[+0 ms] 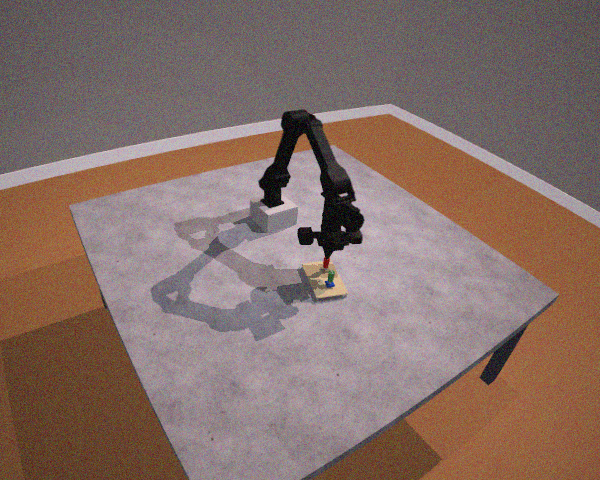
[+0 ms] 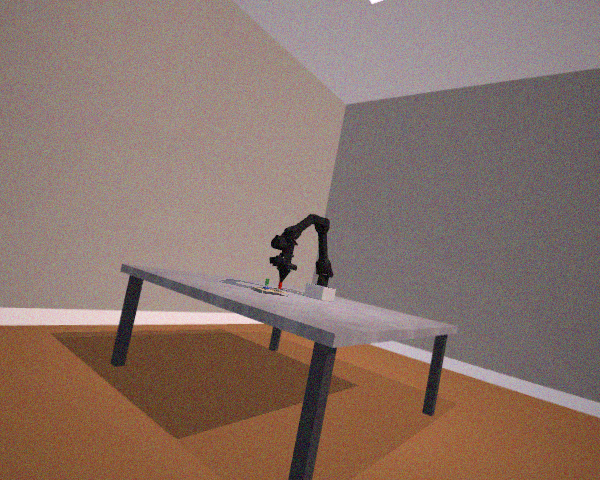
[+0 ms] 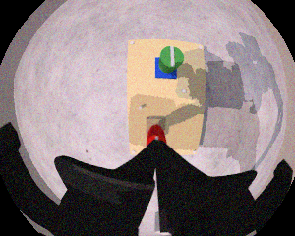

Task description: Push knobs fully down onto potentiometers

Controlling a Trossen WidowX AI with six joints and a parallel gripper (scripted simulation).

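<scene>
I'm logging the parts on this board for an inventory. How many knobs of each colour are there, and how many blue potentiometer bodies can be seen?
Red knobs: 1, under the shut gripper
Green knobs: 1
Blue potentiometer bodies visible: 1, under the green knob
Total: 3, all on the tan circuit board
</scene>
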